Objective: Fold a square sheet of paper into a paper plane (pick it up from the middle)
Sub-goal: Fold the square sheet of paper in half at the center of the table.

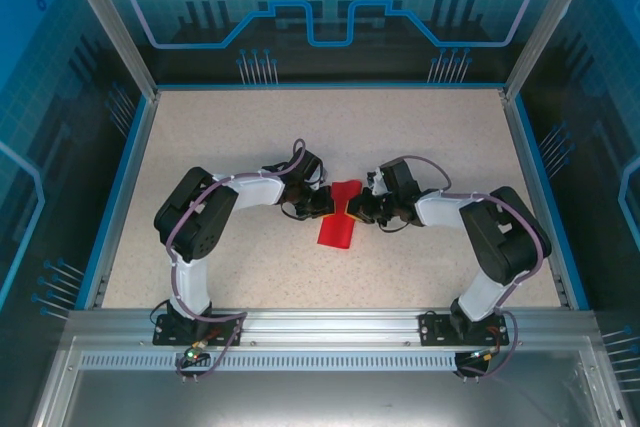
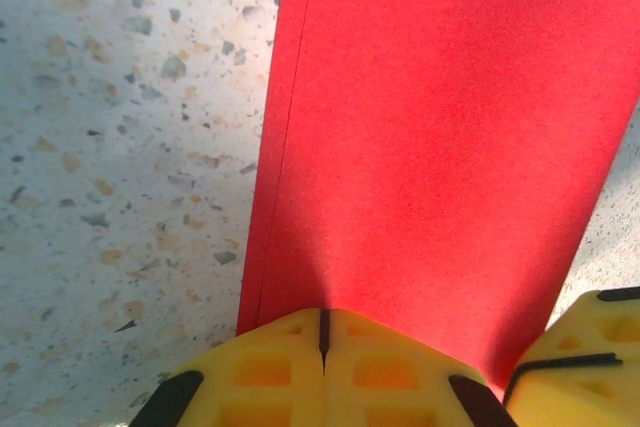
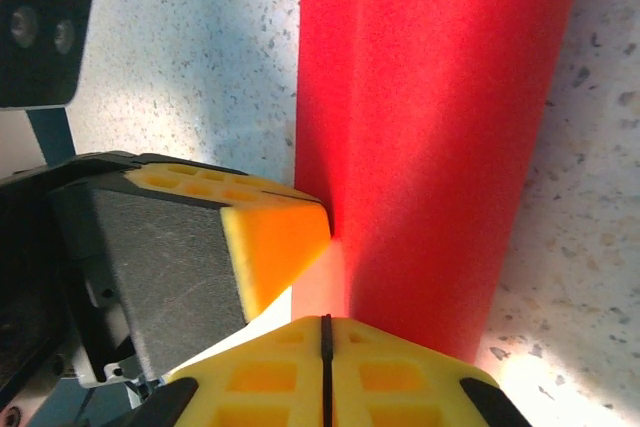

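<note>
Folded red paper [image 1: 337, 222] lies on the speckled tabletop [image 1: 250, 127].
The left hand [image 2: 323, 347] and right hand [image 3: 325, 342], fingers pressed together, meet it from opposite sides.

Square sheet of paper [image 2: 430, 147]: thin red paper, matt, fine grainy tooth. Table [image 1: 250, 147]: pale speckled stone-look top, matt, faintly gritty. Left gripper [image 2: 323, 342], right gripper [image 3: 325, 332]: yellow moulded plastic, matt, recessed pockets. Arm housings [image 1: 200, 212]: glossy black and white plastic. Rail [image 1: 330, 322]: bare brushed metal.
</note>
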